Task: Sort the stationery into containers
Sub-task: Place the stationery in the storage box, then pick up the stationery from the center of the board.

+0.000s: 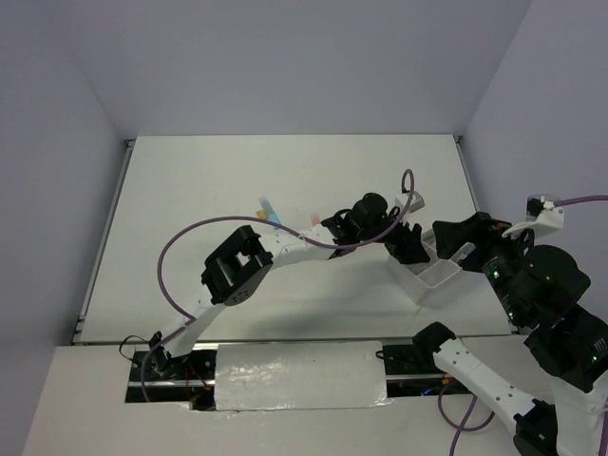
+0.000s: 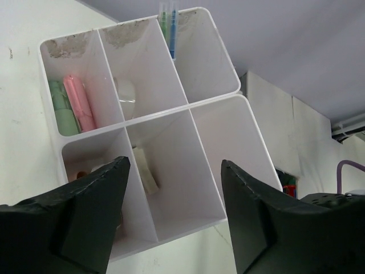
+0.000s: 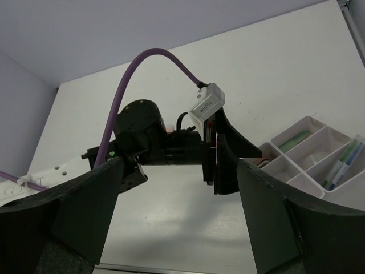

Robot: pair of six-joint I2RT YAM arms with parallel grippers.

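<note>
The white divided tray lies right under my left gripper, whose jaws stand open and empty above its near compartments. Inside it are a green marker and a pink marker side by side, a clear tape ring, pens and a pale eraser. From above, the left gripper hangs over the tray. My right gripper hovers just right of it, open and empty, facing the left gripper and the tray.
A few loose pieces, blue and yellow and a small pink one, lie on the white table left of the left wrist. The purple cable loops over the left arm. Walls close in the table behind and on both sides.
</note>
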